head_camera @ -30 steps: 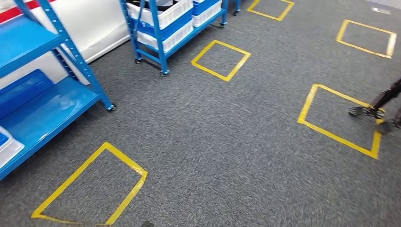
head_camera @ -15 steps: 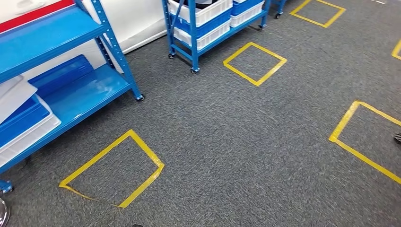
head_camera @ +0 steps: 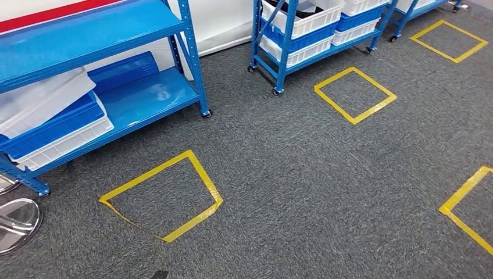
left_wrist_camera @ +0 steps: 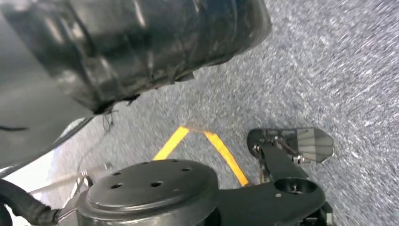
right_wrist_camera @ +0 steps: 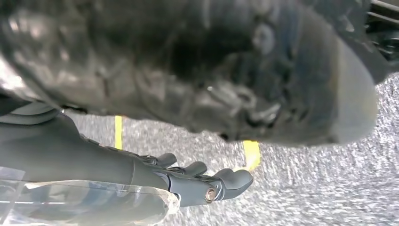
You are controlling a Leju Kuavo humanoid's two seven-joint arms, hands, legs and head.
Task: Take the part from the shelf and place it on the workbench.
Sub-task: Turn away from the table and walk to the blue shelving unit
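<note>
Open grey carpet (head_camera: 302,174) spreads ahead, marked with yellow tape squares (head_camera: 163,195). On the left the blue shelf (head_camera: 104,35) stands beside the way, its lower level stacked with blue and white bins (head_camera: 58,131). Farther ahead a wheeled blue rack (head_camera: 302,40) with bins stands against the wall. The right robot hand (right_wrist_camera: 197,181) hangs over bare carpet.

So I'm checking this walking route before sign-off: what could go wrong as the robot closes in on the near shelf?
1. A chrome base sits on the carpet beside the near blue shelf; a foot could clip it.
2. That shelf shows a caster, so a bump might roll it.
3. A white bin lies tilted on the stacked bins and could slide during a reach.
</note>
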